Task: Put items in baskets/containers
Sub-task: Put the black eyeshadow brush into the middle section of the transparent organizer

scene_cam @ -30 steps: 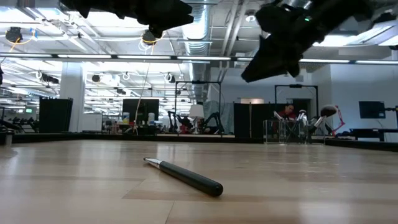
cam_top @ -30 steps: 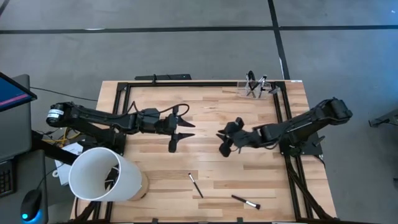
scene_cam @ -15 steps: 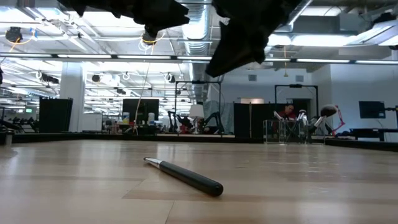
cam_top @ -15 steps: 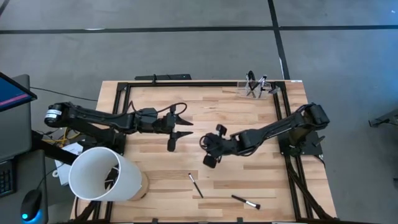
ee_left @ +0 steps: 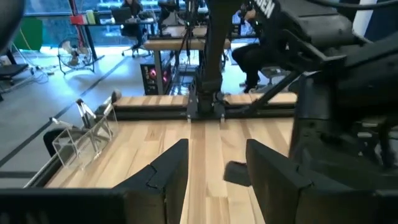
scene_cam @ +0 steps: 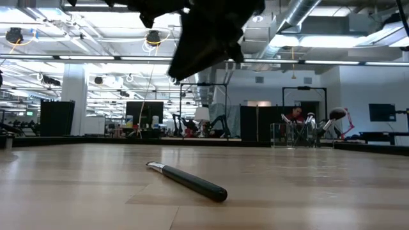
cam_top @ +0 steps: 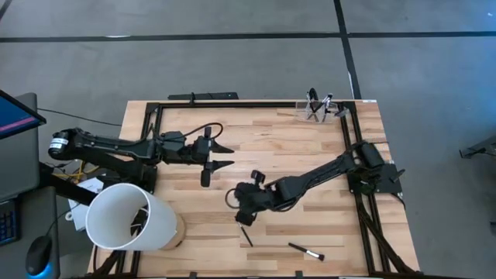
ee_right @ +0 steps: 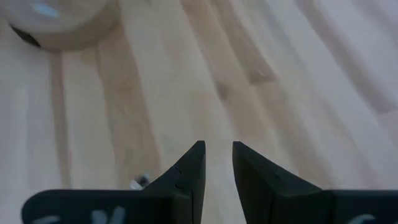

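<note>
Dark fingers of the right end effector (cam_top: 235, 209) stand a little apart with nothing between them, poised above the wooden surface (cam_top: 263, 143) just beside a slim makeup brush (cam_top: 246, 235) lying near the front edge; a second brush (cam_top: 306, 251) lies further to the right. The left end effector (cam_top: 215, 154) hangs over the surface's left half, jaws parted and empty. More brushes (cam_top: 313, 103) stand in the clear holder (cam_top: 319, 110) at the far right corner, and a big white tub (cam_top: 124, 217) sits at the front left.
</note>
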